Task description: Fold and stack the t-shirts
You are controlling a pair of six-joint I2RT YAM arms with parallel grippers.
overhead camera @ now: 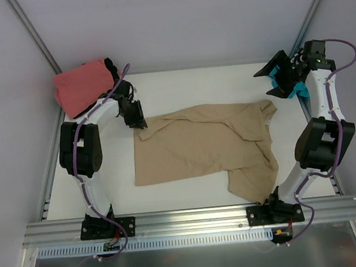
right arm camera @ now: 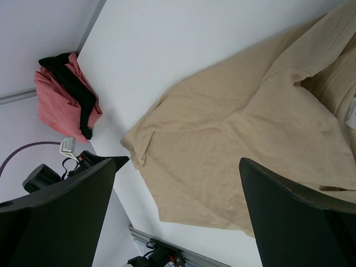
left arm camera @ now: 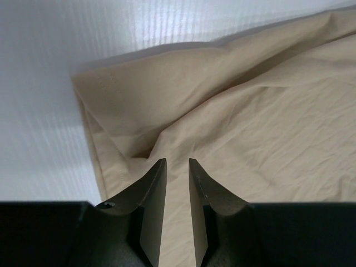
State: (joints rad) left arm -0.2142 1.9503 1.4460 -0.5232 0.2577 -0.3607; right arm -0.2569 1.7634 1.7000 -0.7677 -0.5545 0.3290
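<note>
The tan t-shirt point(overhead camera: 198, 147) lies spread and rumpled across the middle of the white table, one part trailing toward the front right. My left gripper point(overhead camera: 140, 121) is down on its far-left corner. In the left wrist view the jaws stand nearly together, and the tan cloth point(left arm camera: 250, 111) lies in a ridge below the left gripper point(left arm camera: 177, 161). My right gripper point(overhead camera: 271, 79) hangs open at the back right, above a teal t-shirt point(overhead camera: 280, 83). Its wrist view looks down between the wide fingers of the right gripper point(right arm camera: 183, 160) at the tan shirt point(right arm camera: 233, 139).
A coral-pink t-shirt point(overhead camera: 82, 86) lies bunched in the back left corner with a black t-shirt point(overhead camera: 110, 67) against it; both the coral-pink one point(right arm camera: 58, 94) and the black one point(right arm camera: 72, 89) show in the right wrist view. Grey walls close the sides, and an aluminium rail point(overhead camera: 187, 217) runs along the near edge.
</note>
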